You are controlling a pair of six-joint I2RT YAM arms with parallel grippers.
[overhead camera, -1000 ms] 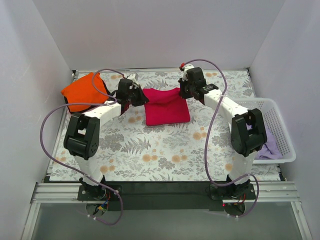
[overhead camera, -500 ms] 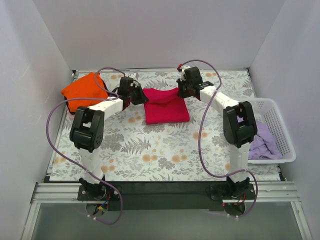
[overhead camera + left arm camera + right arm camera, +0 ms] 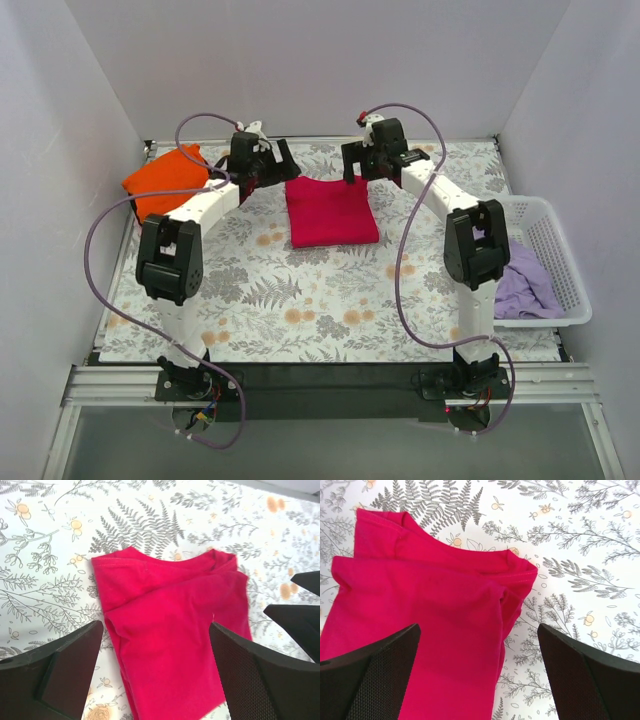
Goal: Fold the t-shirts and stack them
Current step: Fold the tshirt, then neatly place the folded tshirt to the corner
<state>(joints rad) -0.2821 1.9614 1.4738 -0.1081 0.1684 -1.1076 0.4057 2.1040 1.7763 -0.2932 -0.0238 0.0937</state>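
Toward the far middle of the flower-printed desk (image 3: 300, 300), the crimson t-shirt (image 3: 331, 211) is lying flat, folded into a rough rectangle. The left gripper (image 3: 284, 160) is hovering just beyond the shirt's far left corner. The right gripper (image 3: 350, 163) is hovering just beyond its far right corner, so the shirt's far edge is sitting between the 2 of them. Both grippers are standing with their jaws spread wide and are holding nothing. In the left wrist view the crimson cloth is showing in the gap between the jaws, its collar toward the top of the view, and neither jaw is touching it. The right wrist view is showing much the same: folded layers and the collar seam are lying between 2 parted jaws, with bare desk to the right.

At the far left corner of the desk, 1 orange t-shirt (image 3: 163, 182) is resting as a bundle, well apart from the crimson one and near the left arm. At the right edge of the desk, 1 white lattice basket (image 3: 556, 240) is holding 1 lavender t-shirt (image 3: 527, 288), crumpled and partly hidden behind the right arm. Counted altogether, 3 t-shirts are showing, 1 crimson, 1 orange and 1 lavender, alongside 2 grippers and 1 basket.
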